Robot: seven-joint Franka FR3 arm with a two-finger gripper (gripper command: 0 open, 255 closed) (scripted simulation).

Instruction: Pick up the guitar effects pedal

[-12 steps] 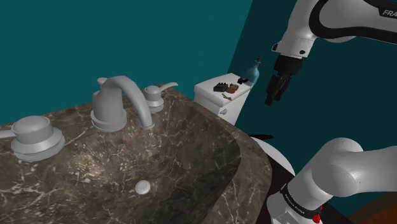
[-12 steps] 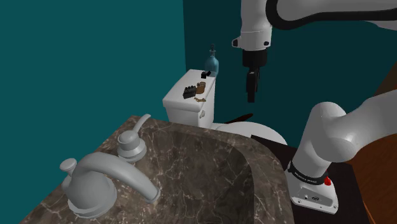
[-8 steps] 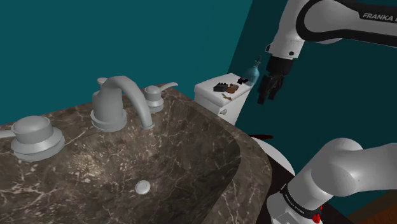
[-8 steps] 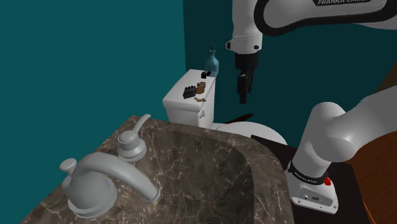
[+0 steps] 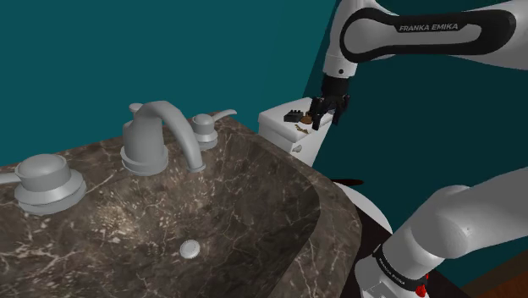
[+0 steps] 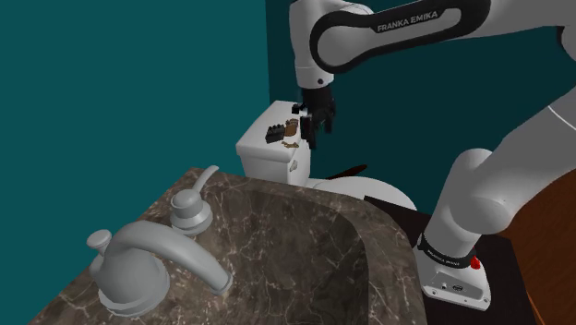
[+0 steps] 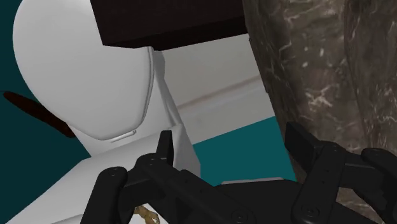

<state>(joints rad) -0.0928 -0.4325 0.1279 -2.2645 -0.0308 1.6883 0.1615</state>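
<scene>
Dark pedal [image 5: 293, 116]: you'll find it on the white toilet tank [image 5: 276, 129] lid, upper middle of the shoulder view.
Handling: probably rigid, light and boxy; pinch it across its two flat sides.
Heading: too small to tell; its long axis seems to follow the lid.
Your gripper [image 5: 327, 110]: fingers apart, empty, near the pedal.

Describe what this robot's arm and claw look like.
The arm is glossy white with rounded links and dark joints. One black band carries white FRANKA EMIKA lettering. Its claw is all black and two-fingered. A small red button sits on the base.
</scene>
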